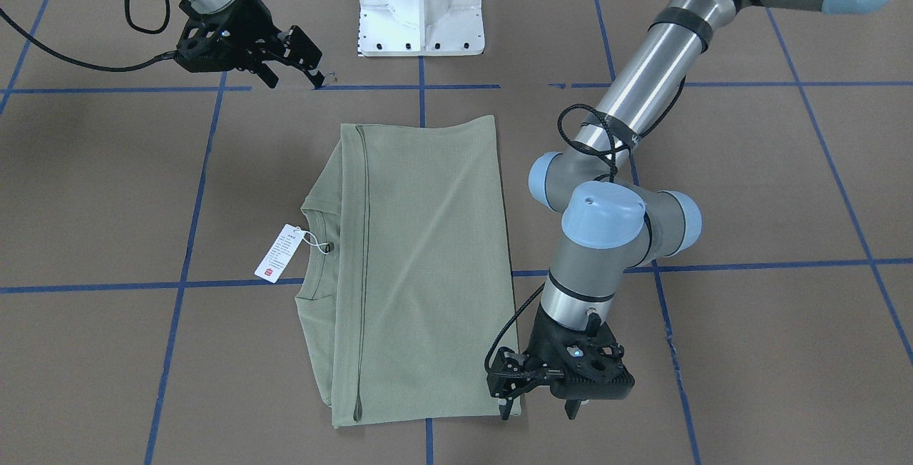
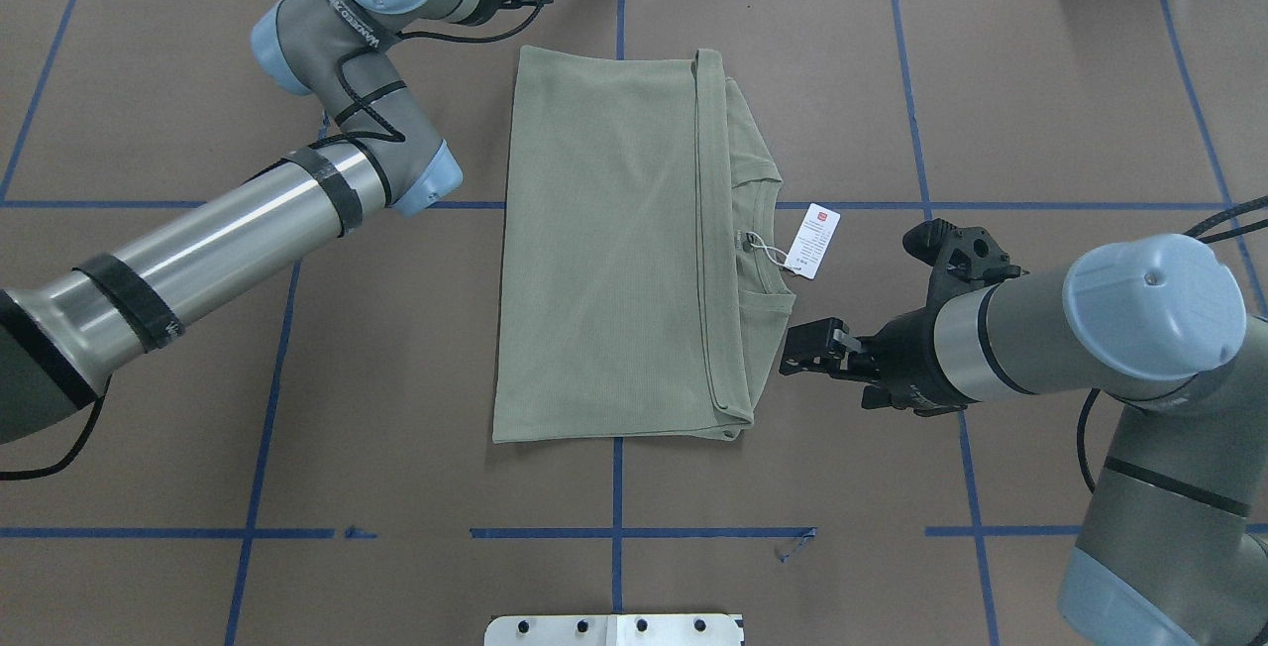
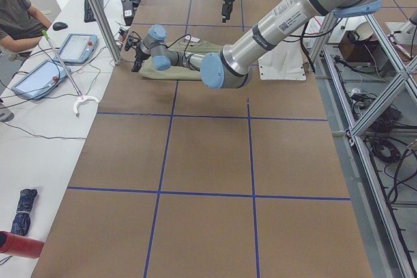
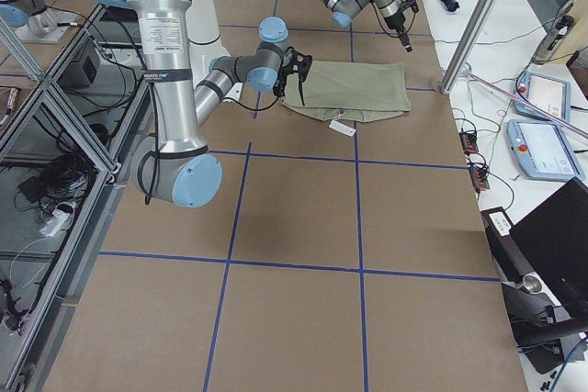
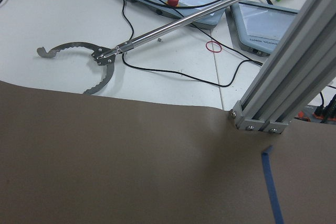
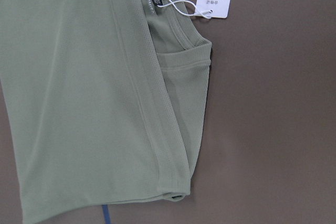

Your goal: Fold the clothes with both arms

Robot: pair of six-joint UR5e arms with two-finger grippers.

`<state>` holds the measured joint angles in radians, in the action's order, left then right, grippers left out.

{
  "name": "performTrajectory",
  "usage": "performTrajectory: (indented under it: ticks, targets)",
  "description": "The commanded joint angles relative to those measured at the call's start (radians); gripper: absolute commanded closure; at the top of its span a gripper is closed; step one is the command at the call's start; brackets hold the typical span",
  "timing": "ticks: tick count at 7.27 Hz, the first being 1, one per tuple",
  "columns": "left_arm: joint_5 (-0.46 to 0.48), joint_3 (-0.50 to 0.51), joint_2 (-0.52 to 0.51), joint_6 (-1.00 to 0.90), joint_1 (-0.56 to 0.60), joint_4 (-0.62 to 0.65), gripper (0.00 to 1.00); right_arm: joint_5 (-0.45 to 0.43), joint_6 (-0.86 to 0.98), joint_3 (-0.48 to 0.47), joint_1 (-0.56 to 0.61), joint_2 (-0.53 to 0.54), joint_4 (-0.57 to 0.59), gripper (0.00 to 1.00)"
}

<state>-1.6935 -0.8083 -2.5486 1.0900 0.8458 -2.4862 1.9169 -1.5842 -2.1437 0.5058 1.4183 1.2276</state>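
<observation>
Brown table [image 1: 107, 187]: shirt [image 1: 428, 258] lies folded at centre. Left gripper [image 1: 538, 408] and right gripper [image 1: 296, 80] both spread, empty. Fold looks laid; next likely needs both gripping shirt edges.

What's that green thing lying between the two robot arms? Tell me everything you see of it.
A pale sage-green shirt of fine ribbed knit, folded into a neat rectangle, flat on the brown table. On the robot's right side a lower layer sticks out, showing the round neckline, where a white hang tag with a red mark hangs on thin string. The open right end effector is clear of it; the open left end effector is at a far corner, contact unclear.
</observation>
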Motion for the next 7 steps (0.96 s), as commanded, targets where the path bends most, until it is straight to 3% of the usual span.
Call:
performTrajectory:
  ticks: [1, 2, 3, 4, 5, 6, 7]
  targets:
    - [-0.139, -0.362, 0.213, -0.013, 0.007, 0.166, 0.0, -0.079, 0.183, 0.028, -0.029, -0.127, 0.233, 0.0]
    - [-0.146, -0.485, 0.262, -0.015, 0.006, 0.249, 0.0, -0.079, 0.26, 0.098, -0.03, -0.241, 0.318, 0.0]
    - [-0.147, -0.612, 0.292, -0.013, -0.004, 0.362, 0.0, -0.088, 0.341, 0.181, -0.032, -0.295, 0.317, 0.0]
    - [-0.149, -0.758, 0.339, -0.012, -0.033, 0.476, 0.0, -0.099, 0.39, 0.22, -0.032, -0.321, 0.316, 0.0]
    - [-0.147, -0.864, 0.385, -0.012, -0.065, 0.531, 0.0, -0.18, 0.458, 0.24, -0.076, -0.323, 0.316, 0.0]
    - [-0.156, -0.897, 0.407, -0.009, -0.067, 0.538, 0.0, -0.275, 0.587, 0.263, -0.12, -0.322, 0.316, 0.0]
    - [-0.184, -0.913, 0.43, -0.009, -0.065, 0.537, 0.0, -0.301, 0.619, 0.296, -0.136, -0.328, 0.308, 0.0]
